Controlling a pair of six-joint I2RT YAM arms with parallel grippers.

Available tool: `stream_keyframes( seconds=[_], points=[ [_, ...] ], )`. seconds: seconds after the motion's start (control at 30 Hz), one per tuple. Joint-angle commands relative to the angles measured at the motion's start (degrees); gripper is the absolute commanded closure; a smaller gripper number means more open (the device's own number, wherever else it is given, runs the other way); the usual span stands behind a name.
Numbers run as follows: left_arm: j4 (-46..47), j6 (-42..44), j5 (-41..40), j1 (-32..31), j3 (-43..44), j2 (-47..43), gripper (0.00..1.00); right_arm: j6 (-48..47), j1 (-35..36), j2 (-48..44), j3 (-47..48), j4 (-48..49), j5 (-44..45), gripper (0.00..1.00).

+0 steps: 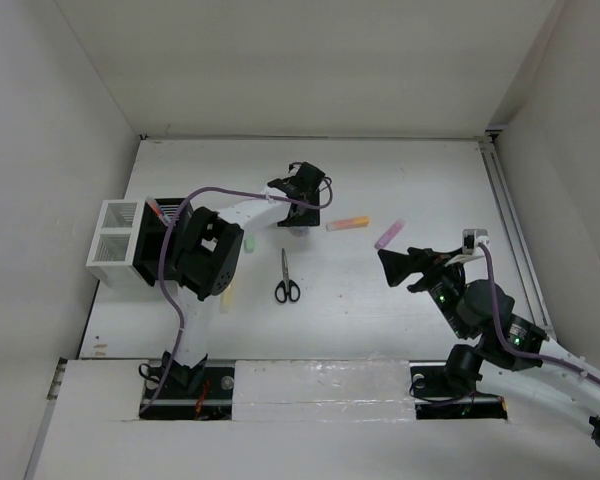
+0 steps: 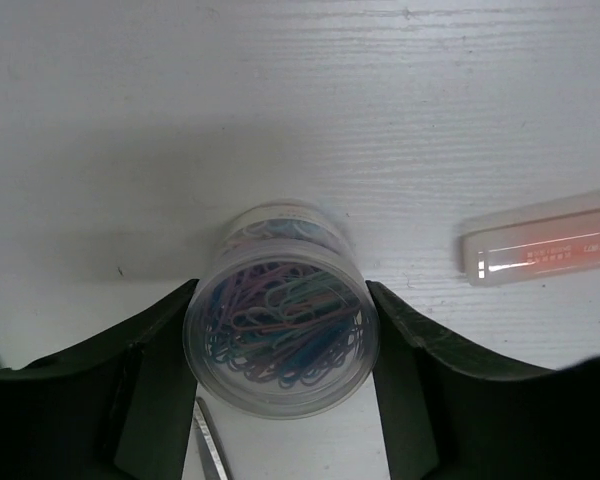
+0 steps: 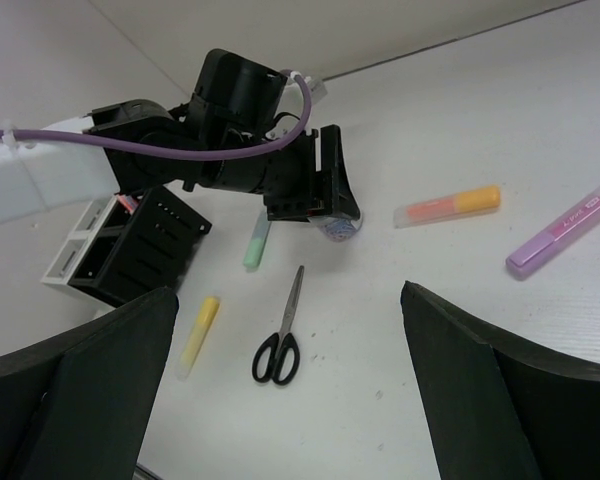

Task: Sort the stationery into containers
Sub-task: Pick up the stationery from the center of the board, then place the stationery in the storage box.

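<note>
We are recording the left hand gripping the clear paper-clip tub, standing on the surface between its fingers. We are judging it light, rigid and slippery; we are advising a hold across the wall, below its top rim.

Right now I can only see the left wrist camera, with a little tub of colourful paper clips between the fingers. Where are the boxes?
Observer: The white box and the black box stand side by side at the left edge of the table, to the left of your tub.
Operator: Is anything lying in between?
Observer: Yes, a green highlighter lies between the tub and the black box.
Operator: What's the other arm doing?
Observer: The right gripper hangs open and empty on the right side, near a purple highlighter.
</note>
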Motion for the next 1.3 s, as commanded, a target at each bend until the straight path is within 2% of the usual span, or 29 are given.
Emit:
stream_keyframes(
  seconds=[0.0,0.07,0.1,0.2,0.47,0.6,0.73,0.77,0.83,0.87,0.97,1.0,1.1,1.27],
  points=[
    [-0.82,-0.64,-1.19,-0.24,2.03,-0.65,0.51,0.29,-0.38,-0.50,0.40,0.87,-0.46,0.01],
    [-1.34,-0.64,-1.19,-0.24,2.03,-0.65,0.64,0.29,-0.38,-0.50,0.40,0.87,-0.46,0.01],
    [-1.35,-0.64,-1.19,-0.24,2.03,-0.65,0.78,0.29,-0.38,-0.50,0.40,0.87,-0.46,0.01],
    [-2.48,-0.64,-1.19,-0.24,3.52,-0.65,1.00,0.29,-0.38,-0.50,0.40,0.87,-0.46,0.01],
    [-10.39,1.65,-7.43,-0.24,11.16,-6.09,1.00,0.29,-0.38,-1.03,0.40,0.87,-0.46,0.01],
    [-14.96,1.65,-8.83,4.76,14.43,-11.18,1.00,0.29,-0.38,-1.03,0.40,0.87,-0.46,0.01],
    [-19.79,-0.37,-13.05,12.48,17.59,-15.85,1.00,-0.24,-0.38,-1.03,0.40,0.87,0.07,0.01],
    [-21.81,-1.07,-13.93,16.42,17.59,-17.51,1.00,-0.24,-0.38,-1.03,0.92,0.87,0.07,0.01],
    [-23.05,-3.35,-17.09,20.48,18.21,-19.27,1.00,-0.77,-0.38,-1.03,0.93,0.87,0.07,0.01],
    [-24.45,-4.49,-17.97,24.85,18.21,-20.67,1.00,-0.77,-0.38,-1.03,0.93,0.87,0.07,0.01],
    [-24.99,-7.93,-17.98,31.90,14.79,-23.40,1.00,-1.29,-0.38,-0.50,0.93,1.39,0.07,0.01],
    [-23.08,-7.93,-17.28,36.19,13.39,-25.85,1.00,-1.29,-0.38,0.11,1.45,1.92,0.07,0.01],
    [-21.47,-8.46,-17.27,41.14,8.20,-30.07,1.00,-1.91,-0.38,1.52,1.98,2.54,-1.25,0.01],
    [-22.35,-11.88,-23.50,45.89,3.90,-31.85,1.00,-2.44,-0.38,4.07,2.51,3.15,-2.83,0.01]
  ],
)
